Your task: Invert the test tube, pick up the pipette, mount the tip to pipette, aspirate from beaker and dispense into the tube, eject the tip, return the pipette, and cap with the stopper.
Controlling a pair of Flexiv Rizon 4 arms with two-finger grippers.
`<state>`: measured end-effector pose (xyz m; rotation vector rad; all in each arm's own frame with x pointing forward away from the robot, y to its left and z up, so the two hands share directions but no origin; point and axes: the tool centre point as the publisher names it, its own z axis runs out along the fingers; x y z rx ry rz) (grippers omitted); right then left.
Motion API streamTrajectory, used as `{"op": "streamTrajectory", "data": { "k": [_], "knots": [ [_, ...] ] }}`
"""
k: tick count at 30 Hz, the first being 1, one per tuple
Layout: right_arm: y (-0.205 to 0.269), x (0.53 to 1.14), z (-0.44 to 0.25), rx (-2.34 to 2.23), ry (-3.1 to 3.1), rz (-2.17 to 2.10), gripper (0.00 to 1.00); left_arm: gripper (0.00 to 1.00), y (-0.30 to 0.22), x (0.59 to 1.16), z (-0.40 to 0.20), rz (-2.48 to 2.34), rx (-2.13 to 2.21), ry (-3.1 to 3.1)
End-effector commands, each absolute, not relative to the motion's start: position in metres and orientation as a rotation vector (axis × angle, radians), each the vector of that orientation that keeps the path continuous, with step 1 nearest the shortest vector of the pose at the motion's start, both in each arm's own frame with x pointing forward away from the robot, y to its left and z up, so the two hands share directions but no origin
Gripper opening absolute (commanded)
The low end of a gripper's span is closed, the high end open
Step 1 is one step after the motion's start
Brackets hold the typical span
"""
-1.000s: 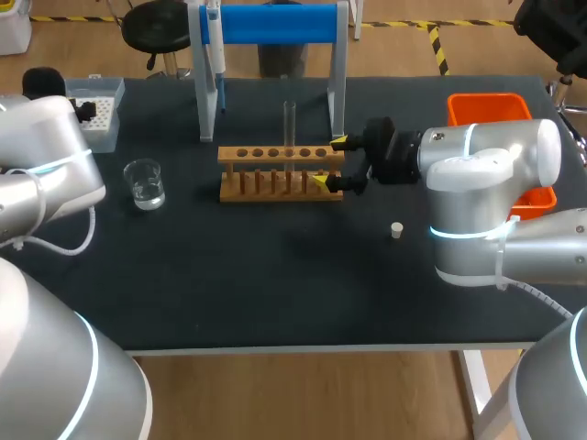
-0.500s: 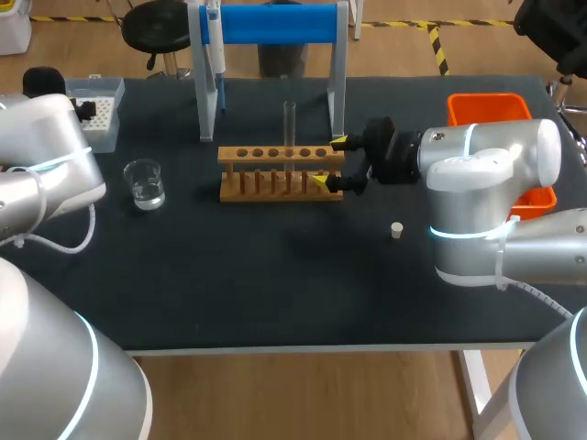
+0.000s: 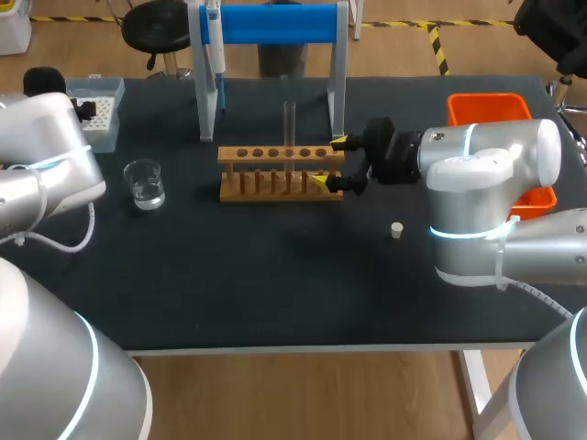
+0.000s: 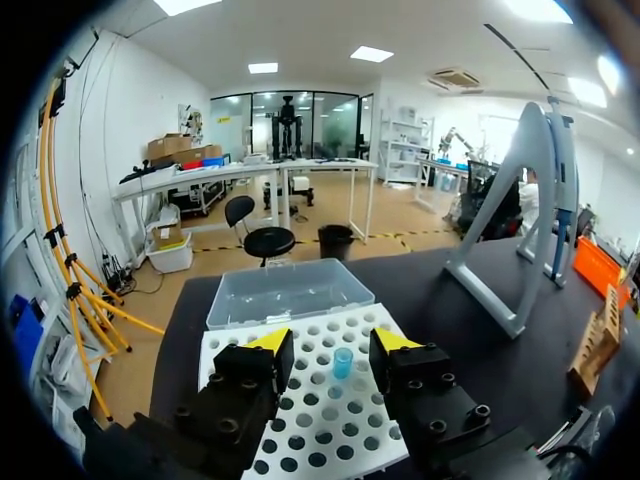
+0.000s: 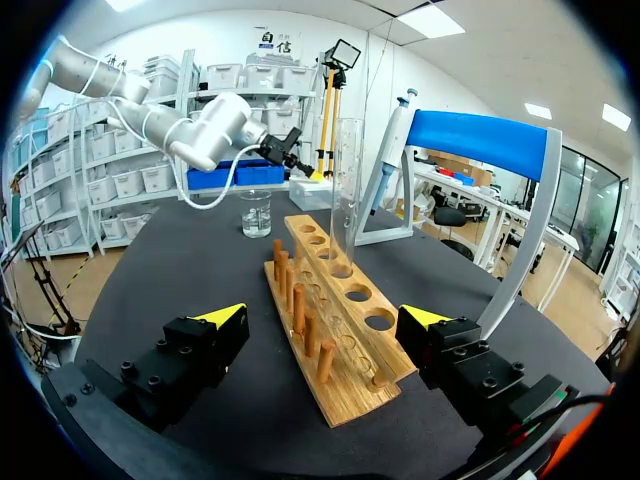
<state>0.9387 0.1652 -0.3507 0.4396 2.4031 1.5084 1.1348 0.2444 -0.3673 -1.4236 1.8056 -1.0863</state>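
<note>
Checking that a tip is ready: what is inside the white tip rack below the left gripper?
One blue tip stands in the tip rack, ahead of the left gripper. Other holes in view look empty; those under its fingers are hidden.

- My black bench (image 3: pixel 275 293) held a wooden rack (image 3: pixel 280 172) centrally, a blue stand (image 3: pixel 275 25) behind it.
- Left stood a beaker (image 3: pixel 145 183) and a tip box (image 3: pixel 96 112).
- Right lay a stopper (image 3: pixel 396 229) and an orange bin (image 3: pixel 491 108).

On the desk (image 3: pixel 275 284), the rack (image 3: pixel 280 171) holds 1 test tube (image 3: pixel 289 124) upright; the beaker (image 3: pixel 144 183) stands left of it, the stopper (image 3: pixel 396 230) right and nearer, the pipette stand (image 3: pixel 275 27) behind.
</note>
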Motion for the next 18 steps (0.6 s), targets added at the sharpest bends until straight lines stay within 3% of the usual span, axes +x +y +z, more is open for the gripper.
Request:
{"op": "streamTrajectory", "data": {
  "k": [1, 8, 10, 13, 14, 18],
  "knots": [
    [0.1655, 0.9375, -0.3513, 0.441, 2.397, 1.507, 1.0, 0.47, 0.2464, 1.1378, -0.3679, -1.087, -1.426, 1.817],
    [0.1655, 0.9375, -0.3513, 0.441, 2.397, 1.507, 1.0, 0.35, 0.2467, 1.1379, -0.3689, -1.088, -1.425, 1.817],
    [0.1655, 0.9375, -0.3513, 0.441, 2.397, 1.507, 1.0, 0.22, 0.2466, 1.1377, -0.3692, -1.087, -1.425, 1.818],
    [0.1655, 0.9375, -0.3513, 0.441, 2.397, 1.507, 1.0, 0.09, 0.2462, 1.1375, -0.3694, -1.088, -1.424, 1.818],
    [0.1655, 0.9375, -0.3513, 0.441, 2.397, 1.507, 1.0, 0.0, 0.2461, 1.1374, -0.3695, -1.087, -1.424, 1.819],
    [0.1655, 0.9375, -0.3513, 0.441, 2.397, 1.507, 1.0, 0.0, 0.2452, 1.1369, -0.3694, -1.088, -1.421, 1.82]
  ]
}}
